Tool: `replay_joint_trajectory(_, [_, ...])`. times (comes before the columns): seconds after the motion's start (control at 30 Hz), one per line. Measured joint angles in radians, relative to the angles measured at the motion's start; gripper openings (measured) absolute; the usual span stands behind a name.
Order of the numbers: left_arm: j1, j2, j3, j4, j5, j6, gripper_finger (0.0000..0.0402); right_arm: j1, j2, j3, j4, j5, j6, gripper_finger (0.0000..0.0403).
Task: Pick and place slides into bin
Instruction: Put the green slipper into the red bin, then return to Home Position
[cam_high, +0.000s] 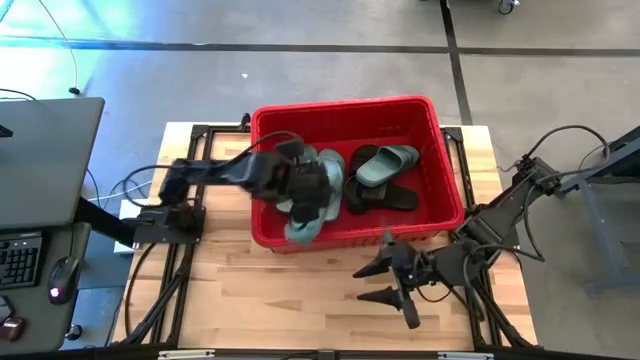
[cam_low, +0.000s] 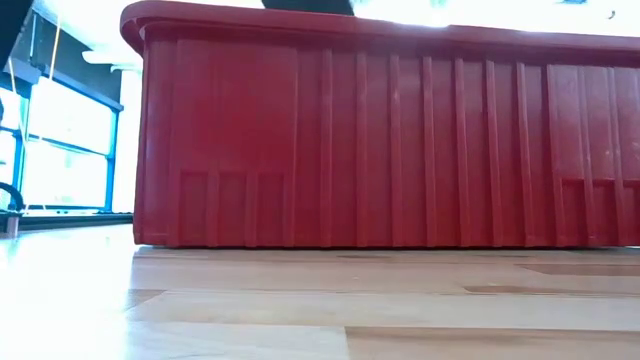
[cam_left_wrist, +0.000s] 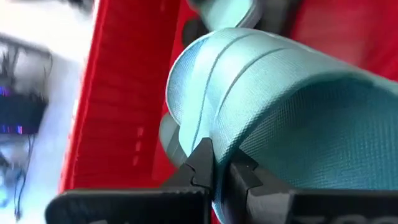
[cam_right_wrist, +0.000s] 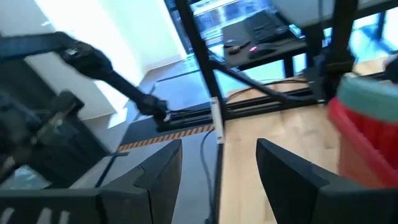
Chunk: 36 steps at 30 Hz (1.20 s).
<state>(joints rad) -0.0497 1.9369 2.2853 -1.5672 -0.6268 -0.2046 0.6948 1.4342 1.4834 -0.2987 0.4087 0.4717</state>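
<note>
The red bin (cam_high: 445, 150) stands at the table's middle; its near wall (cam_low: 400, 140) fills the low view. Inside lie a sage green slide (cam_high: 388, 163), a black slide (cam_high: 382, 196) and another green one (cam_high: 330, 160). My left gripper (cam_high: 300, 192) hovers over the bin's near left part, shut on a further green slide (cam_high: 303, 226) that reaches over the near rim. My right gripper (cam_high: 392, 280) stands open above the table, just in front of the bin's near wall, with nothing between its fingers (cam_right_wrist: 158, 168). My left gripper pinches the green slide between its two fingers (cam_left_wrist: 202, 163), on an edge of the ribbed, textured strap (cam_left_wrist: 227, 146). It comes slanting down from the table's left side. The slide is lifted and hangs tilted below the fingers, over the bin's near left corner.
A desk with a keyboard and a mouse (cam_high: 60, 270) stands left of the table. Bare wooden tabletop (cam_high: 280, 290) lies in front of the bin. The right wrist view shows the black table frame (cam_right_wrist: 205, 81) and the bin's corner (cam_right_wrist: 367, 149).
</note>
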Motion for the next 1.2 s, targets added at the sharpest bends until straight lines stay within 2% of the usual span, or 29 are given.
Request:
replay_joint_trajectory(0.13, [0.089, 0.061, -0.053, 0.005, 0.031, 0.025, 0.0000, 0.000, 0.000, 0.000, -0.012, 0.068, -0.001, 0.0194])
replay_joint_trajectory(0.37, [0.130, 0.173, -0.152, 0.061, 0.058, 0.046, 0.0000, 0.000, 0.000, -0.001, -0.050, 0.106, -0.001, 0.0194])
replay_joint_trajectory(0.5, [0.160, 0.205, -0.169, 0.083, 0.179, 0.081, 0.0011, 0.000, 0.000, -0.001, -0.062, 0.107, 0.021, 0.0194])
replay_joint_trajectory(0.57, [0.172, 0.222, -0.169, 0.094, 0.211, 0.121, 0.0025, 0.000, 0.000, -0.001, -0.063, 0.107, 0.025, 0.0194])
replay_joint_trajectory(0.8, [0.221, 0.231, -0.171, 0.144, 0.197, 0.153, 0.0092, 0.000, 0.000, -0.001, -0.064, 0.106, 0.025, 0.0194])
replay_joint_trajectory(1.2, [0.258, 0.230, -0.166, 0.168, 0.327, 0.209, 0.0196, 0.000, 0.000, -0.001, -0.101, 0.105, 0.026, 0.0194])
